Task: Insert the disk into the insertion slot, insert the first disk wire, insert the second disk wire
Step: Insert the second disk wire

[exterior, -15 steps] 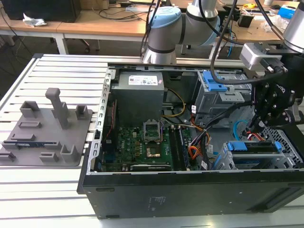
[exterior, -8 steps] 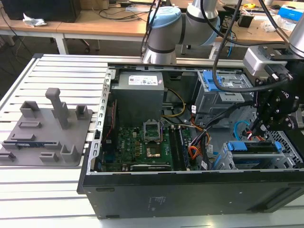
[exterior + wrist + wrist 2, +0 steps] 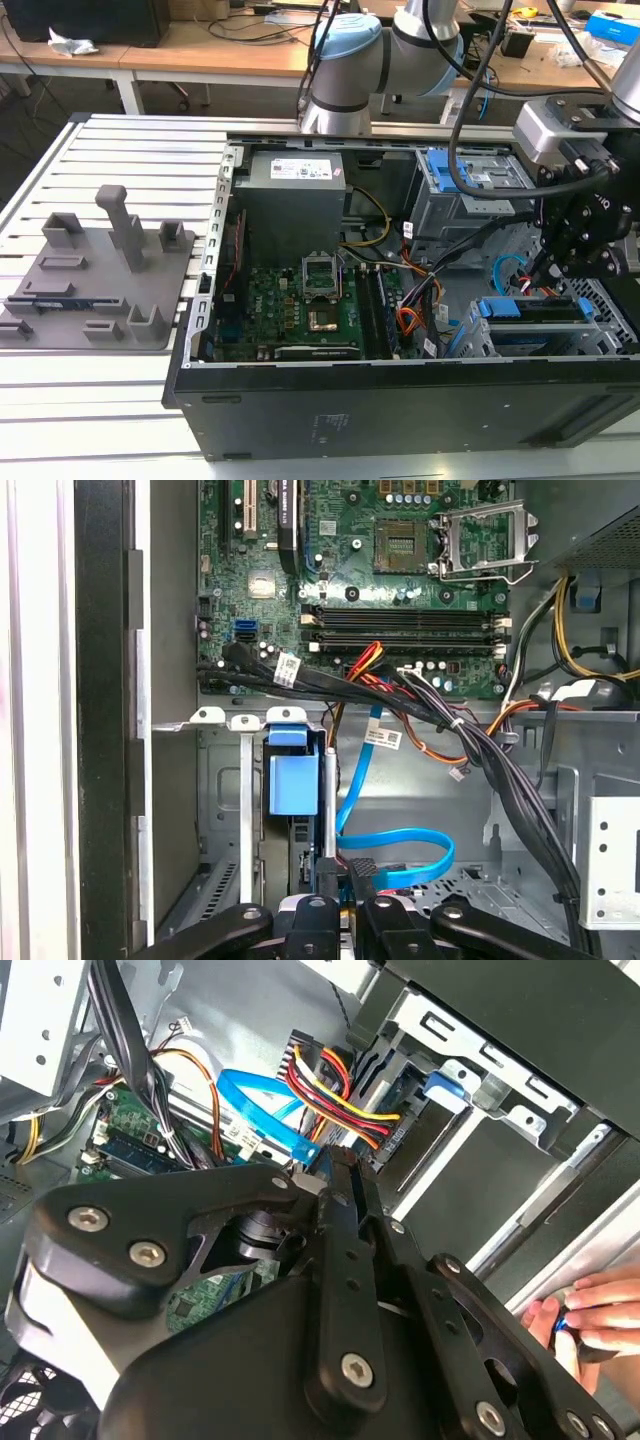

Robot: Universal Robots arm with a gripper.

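The disk (image 3: 530,310), in its bright blue carrier (image 3: 293,780), sits inside the insertion slot (image 3: 605,335), the low grey cage in the case's corner at the exterior view's right. A black plug with red, yellow and black wires (image 3: 345,1100) sits against the disk's end. My gripper (image 3: 548,270) hangs just above that end. In both wrist views its black fingers (image 3: 326,880) are closed together on the plug of a flat blue wire (image 3: 262,1110), right beside the black plug. The blue wire loops (image 3: 400,845) across the case floor to the fingers.
The open computer case (image 3: 300,410) holds a green motherboard (image 3: 300,310), a grey power supply (image 3: 295,200), a taller cage with a blue tab (image 3: 470,180) and a thick black cable bundle (image 3: 480,750). A person's hand (image 3: 585,1315) rests outside the case. A grey fixture plate (image 3: 100,270) lies outside the case.
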